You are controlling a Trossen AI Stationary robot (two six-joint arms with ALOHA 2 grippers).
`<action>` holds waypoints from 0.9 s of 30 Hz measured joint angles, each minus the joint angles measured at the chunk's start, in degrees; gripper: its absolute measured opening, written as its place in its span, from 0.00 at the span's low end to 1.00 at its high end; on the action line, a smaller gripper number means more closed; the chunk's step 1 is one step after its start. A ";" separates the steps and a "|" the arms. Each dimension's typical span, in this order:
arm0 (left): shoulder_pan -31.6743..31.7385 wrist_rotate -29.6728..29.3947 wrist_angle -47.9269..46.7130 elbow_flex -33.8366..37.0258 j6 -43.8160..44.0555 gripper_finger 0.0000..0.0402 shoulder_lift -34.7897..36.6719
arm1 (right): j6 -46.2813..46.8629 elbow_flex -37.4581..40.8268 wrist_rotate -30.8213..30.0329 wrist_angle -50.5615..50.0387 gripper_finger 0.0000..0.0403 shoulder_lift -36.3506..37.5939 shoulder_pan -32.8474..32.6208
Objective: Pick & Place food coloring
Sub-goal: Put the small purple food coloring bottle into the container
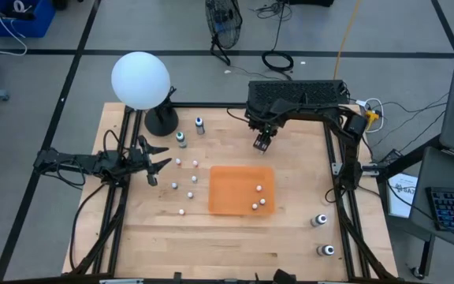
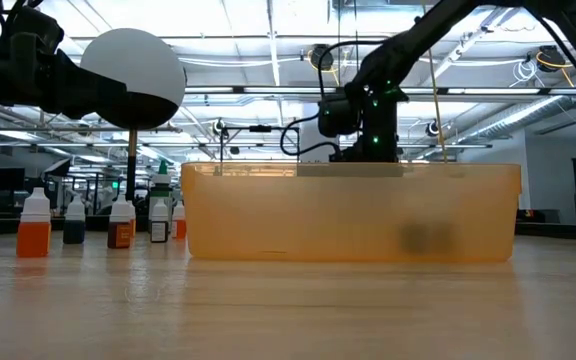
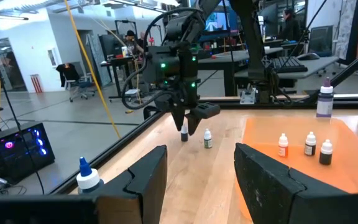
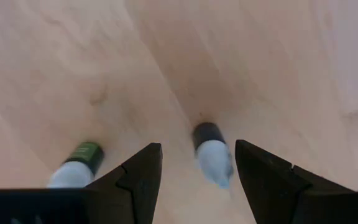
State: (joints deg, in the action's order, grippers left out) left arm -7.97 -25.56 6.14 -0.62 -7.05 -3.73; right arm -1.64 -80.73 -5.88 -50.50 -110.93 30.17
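- Our right hand [image 1: 262, 143] hangs beyond the far edge of the orange tray [image 1: 227, 197], fingers apart and holding nothing.
- A dark food coloring bottle [image 4: 211, 151] stands right below, between the fingers, upright.
- Our left hand [image 1: 154, 162] waits open and empty, near the bottles [image 1: 186, 175] left of the tray.

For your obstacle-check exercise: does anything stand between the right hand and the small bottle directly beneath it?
Nothing visible does. The right hand hangs open over the dark bottle, which shows between its fingers with only bare table around it. A green-labelled bottle stands off to one side, outside the fingers.
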 joint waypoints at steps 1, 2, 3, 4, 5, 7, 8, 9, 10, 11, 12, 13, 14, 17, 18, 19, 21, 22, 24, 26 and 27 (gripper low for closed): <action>0.00 0.00 0.01 0.00 0.00 0.46 0.00 | -0.02 0.00 0.01 -0.02 0.47 0.00 0.03; 0.01 0.00 0.01 0.00 0.02 0.46 0.01 | -0.05 0.00 -0.02 -0.02 0.47 -0.02 0.05; 0.02 0.00 -0.01 0.00 0.00 0.46 0.00 | -0.05 0.00 -0.01 -0.05 0.47 -0.02 0.07; 0.00 0.00 0.01 0.00 0.00 0.46 0.01 | -0.08 0.00 -0.02 -0.14 0.47 -0.02 0.04; 0.00 0.00 0.01 0.00 0.00 0.46 0.01 | -0.12 0.00 -0.01 -0.26 0.47 -0.02 0.04; 0.01 0.00 -0.01 0.00 0.00 0.46 0.01 | -0.14 0.00 0.01 -0.35 0.46 -0.02 0.02; 0.02 0.00 0.01 0.00 0.00 0.46 -0.01 | -0.14 0.00 0.00 -0.37 0.46 -0.02 0.02; 0.01 0.00 0.00 0.00 0.00 0.46 -0.01 | -0.14 0.00 -0.01 -0.37 0.45 -0.02 0.02; 0.00 0.00 -0.01 0.00 0.00 0.46 -0.01 | -0.14 0.00 -0.01 -0.38 0.43 -0.02 0.02; 0.01 0.00 0.01 0.00 0.00 0.46 -0.01 | -0.14 0.00 -0.01 -0.39 0.41 -0.02 0.05; 0.00 0.00 0.00 0.00 0.00 0.46 0.00 | -0.14 0.00 -0.01 -0.41 0.39 -0.02 0.15; 0.00 0.00 0.00 0.00 0.00 0.46 0.01 | -0.14 0.00 -0.01 -0.51 0.37 -0.02 0.18; 0.00 0.00 -0.01 0.00 0.00 0.46 0.01 | -0.14 0.00 -0.01 -0.67 0.34 -0.02 0.23; 0.01 0.00 -0.01 0.00 0.00 0.46 -0.01 | -0.26 0.00 -0.01 -1.03 0.23 -0.02 0.55; 0.01 0.00 -0.01 0.00 0.01 0.46 0.01 | -0.55 0.00 -0.01 -1.05 0.19 -0.02 0.59; 0.00 0.00 -0.01 0.00 0.00 0.46 0.00 | -0.98 0.00 0.01 -1.05 0.15 -0.02 0.63; 0.02 0.00 0.01 0.00 0.00 0.46 0.01 | -2.23 -0.03 0.00 -0.88 0.10 0.00 0.62; 0.00 0.00 0.01 0.00 0.00 0.46 -0.01 | -2.85 -0.04 -0.01 -0.72 0.10 0.00 0.58; 0.01 0.00 -0.01 0.00 0.00 0.46 0.00 | -3.64 -0.04 -0.03 -0.70 0.10 0.14 0.38; 0.01 0.00 -0.01 0.00 0.00 0.46 0.00 | -3.73 0.00 -0.05 -1.16 0.10 0.84 -0.29; 0.00 0.00 0.01 0.00 0.00 0.46 0.00 | -3.75 0.00 -0.12 -1.59 0.10 1.69 -0.77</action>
State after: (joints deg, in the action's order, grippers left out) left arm -7.97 -25.56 6.15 -0.62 -7.05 -3.74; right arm -5.38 -80.73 -6.00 -52.09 -109.25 29.40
